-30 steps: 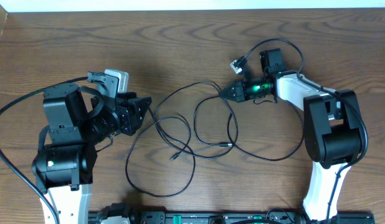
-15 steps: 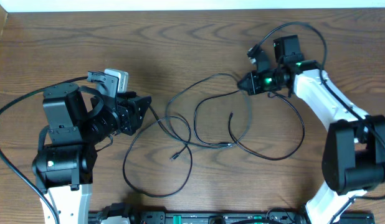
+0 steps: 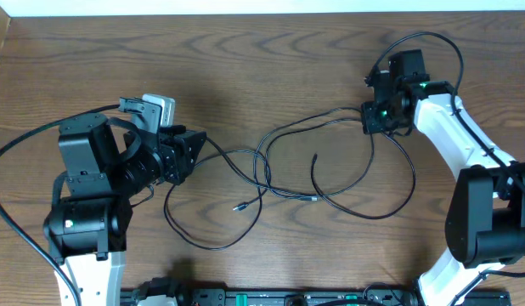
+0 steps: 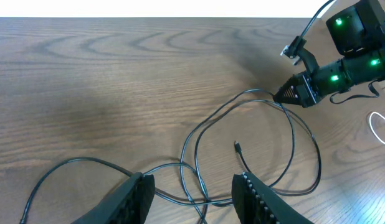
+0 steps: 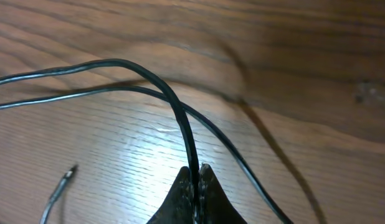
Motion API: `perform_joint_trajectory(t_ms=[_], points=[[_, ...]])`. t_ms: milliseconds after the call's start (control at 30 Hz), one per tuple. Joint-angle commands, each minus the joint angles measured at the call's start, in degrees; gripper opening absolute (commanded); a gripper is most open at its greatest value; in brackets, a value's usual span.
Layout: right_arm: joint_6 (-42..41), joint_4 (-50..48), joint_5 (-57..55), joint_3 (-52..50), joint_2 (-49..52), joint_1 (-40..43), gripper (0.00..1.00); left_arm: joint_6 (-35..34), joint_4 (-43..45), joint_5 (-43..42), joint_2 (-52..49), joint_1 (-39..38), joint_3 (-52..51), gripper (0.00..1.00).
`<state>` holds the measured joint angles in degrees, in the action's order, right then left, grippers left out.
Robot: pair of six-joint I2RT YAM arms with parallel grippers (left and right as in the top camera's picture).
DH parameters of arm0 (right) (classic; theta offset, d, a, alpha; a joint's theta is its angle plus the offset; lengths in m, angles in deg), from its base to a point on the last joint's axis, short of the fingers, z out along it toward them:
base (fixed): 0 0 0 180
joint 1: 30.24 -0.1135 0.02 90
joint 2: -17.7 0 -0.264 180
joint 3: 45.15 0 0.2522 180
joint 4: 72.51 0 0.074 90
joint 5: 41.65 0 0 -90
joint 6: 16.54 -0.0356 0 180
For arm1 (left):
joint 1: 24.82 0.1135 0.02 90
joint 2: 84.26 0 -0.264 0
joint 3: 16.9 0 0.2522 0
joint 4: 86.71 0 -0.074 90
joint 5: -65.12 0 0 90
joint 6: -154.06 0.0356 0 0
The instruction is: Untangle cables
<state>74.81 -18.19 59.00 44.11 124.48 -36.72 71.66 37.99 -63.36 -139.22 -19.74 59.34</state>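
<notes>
Seen from my console, nearest the arm bases: two slack loops of the black cables [image 3: 369, 218] sag toward the front edge of the wooden table [image 3: 245, 51]. One loop lies below the left arm, the other in front of the right arm. Just beyond them, two small plug ends [image 3: 237, 206] lie free on the wood near the middle, well apart from either claw.

Mid-table, the left gripper [image 3: 190, 153] points toward the centre with its jaws partly spread. In its wrist view the left gripper [image 4: 192, 193] shows a clear gap between the fingers [image 4: 135, 198]. The cables [image 4: 183, 149] cross on the table in that gap. I cannot tell whether either finger touches them.

Farther back and to the right, the right gripper [image 3: 367, 119] is closed tight on one strand [image 5: 183, 121]. Its wrist view shows the right gripper [image 5: 194, 180] with the tips pressed together and the strand running straight into the pinch. A second strand crosses the first just above the tips and trails off to the right. From that grip two lines stretch leftward across the table to the crossing near the centre. From the left wrist, the right gripper [image 4: 286, 95] shows at the far right, green lights lit on the arm behind it.
</notes>
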Motion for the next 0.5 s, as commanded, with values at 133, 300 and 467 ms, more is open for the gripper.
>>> perform_joint_trajectory(t_ms=[133, 300, 467], points=[[2.29, 0.68, -1.77, 0.68, 2.38, 1.29, 0.01, 0.96, -0.07, -0.50, 0.37, -0.02, 0.20, 0.46], [3.21, 0.83, -2.29, 0.66, 3.21, 1.31, 0.01, 0.96, -0.04, -0.50, 0.37, -0.02, 0.20, 0.46], [4.11, 0.85, -3.26, 0.66, 4.07, 1.31, 0.01, 0.96, -0.02, -0.50, 0.37, -0.02, 0.20, 0.46]])
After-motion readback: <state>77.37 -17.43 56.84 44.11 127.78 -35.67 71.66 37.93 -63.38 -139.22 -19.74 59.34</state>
